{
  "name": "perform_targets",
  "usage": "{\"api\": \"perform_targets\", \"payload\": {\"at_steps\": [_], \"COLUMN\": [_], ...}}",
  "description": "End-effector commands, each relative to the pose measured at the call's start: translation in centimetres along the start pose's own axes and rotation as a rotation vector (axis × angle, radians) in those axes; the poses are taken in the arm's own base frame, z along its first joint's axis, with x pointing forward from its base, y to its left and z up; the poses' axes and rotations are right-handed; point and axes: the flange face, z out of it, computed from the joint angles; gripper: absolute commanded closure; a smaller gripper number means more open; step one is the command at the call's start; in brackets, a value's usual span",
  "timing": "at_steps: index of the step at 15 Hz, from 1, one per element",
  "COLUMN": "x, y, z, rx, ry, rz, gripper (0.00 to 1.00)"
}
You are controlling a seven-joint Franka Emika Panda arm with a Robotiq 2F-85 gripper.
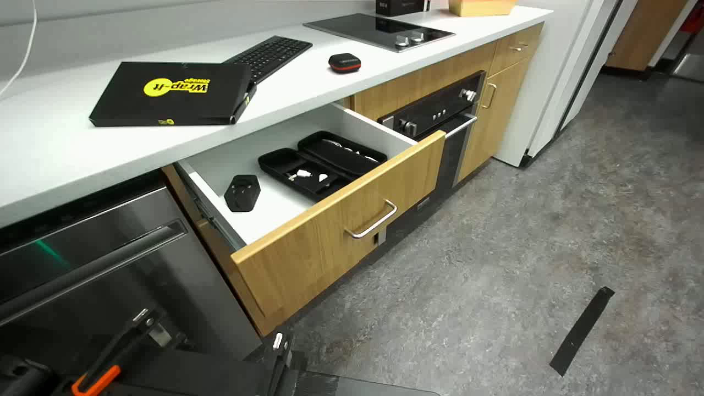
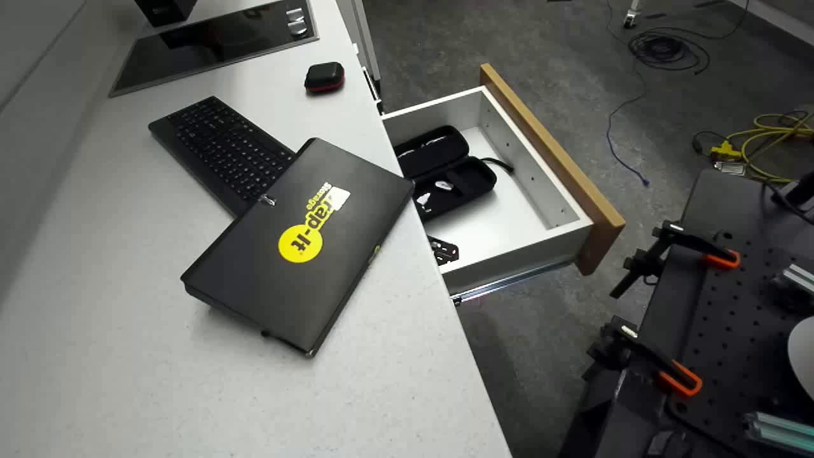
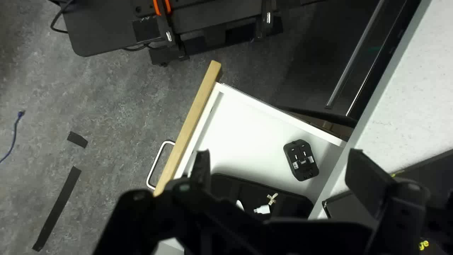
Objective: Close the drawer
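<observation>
1. Drawer (image 1: 341, 225): pulled out beneath the worktop (image 1: 44, 143), between a steel appliance (image 1: 110, 264) and the oven (image 1: 434, 124); open in all three views.
2. Handle (image 1: 377, 223): seen in an exterior view and in the wrist view. In an exterior view from behind the front (image 2: 544, 143), it is hidden.
3. End effector (image 3: 277, 156): recorded in the wrist view only. Fingers (image 3: 201, 163) spread wide, one overlapping the drawer, one the worktop edge. Clearance above either cannot be judged; the body is dark and blurred.
4. Adapter (image 3: 300, 161): whole in the wrist view; in an exterior view the worktop hides part of the adapter (image 2: 445, 251).
5. Case (image 1: 322, 165): lies open in the drawer, nearly whole in an exterior view. In the wrist view the end effector covers part of it. Its strap (image 2: 499, 163) shows in an exterior view alone.
6. Small white items (image 1: 302, 174) in the case: too small to identify.
7. Box (image 2: 299, 248): on the worktop, overlapping one end of the keyboard (image 2: 222, 146). The wrist view cuts it off, leaving partial lettering.
8. Tan container (image 1: 483, 7): at the far end of the worktop, cut off at the top of an exterior view.
</observation>
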Motion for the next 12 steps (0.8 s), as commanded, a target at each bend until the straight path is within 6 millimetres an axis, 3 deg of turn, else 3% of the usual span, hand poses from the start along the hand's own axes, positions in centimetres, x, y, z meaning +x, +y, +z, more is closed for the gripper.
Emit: {"api": "perform_targets", "payload": {"at_steps": [1, 4, 7, 12], "x": [0.0, 0.3, 2.2, 6.2], "y": [0.0, 0.2, 2.8, 12.1], "z": [0.0, 0.2, 1.3, 6.0], "rx": [0.0, -0.016, -0.051, -0.116], "ry": [-0.001, 0.004, 0.061, 0.115], "rz": [0.0, 0.01, 0.066, 0.234], "gripper": [0.0, 0.0, 0.0, 0.0]}}
